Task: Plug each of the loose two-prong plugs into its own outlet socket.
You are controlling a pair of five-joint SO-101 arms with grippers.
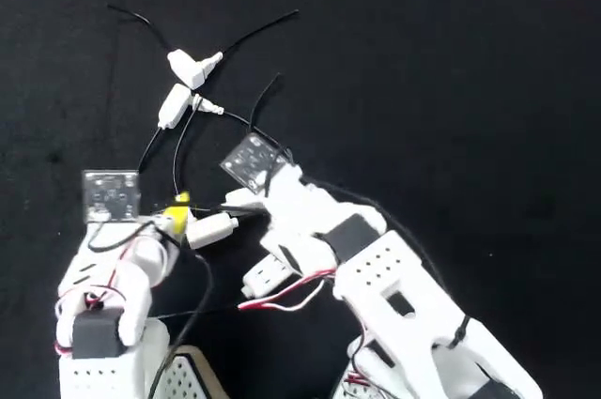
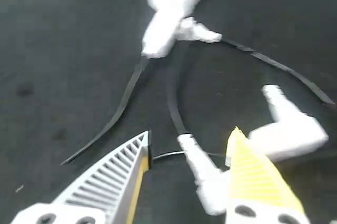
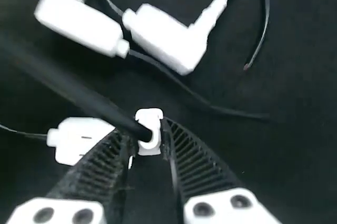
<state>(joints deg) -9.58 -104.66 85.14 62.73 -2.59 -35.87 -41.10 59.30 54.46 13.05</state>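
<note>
About midway between the table's (image 1: 451, 89) front and back, left of centre, the left gripper (image 2: 190, 135) stands part open and grips nothing. A white plug (image 2: 202, 179) lies between its fingers, close to the yellow one. The plug's long axis runs roughly along the fingers, so closing should catch its flanks. Just to the right, the right gripper (image 3: 146, 128) is clamped on a small white connector (image 3: 149, 138). The left arm is nearer the plug.
</note>
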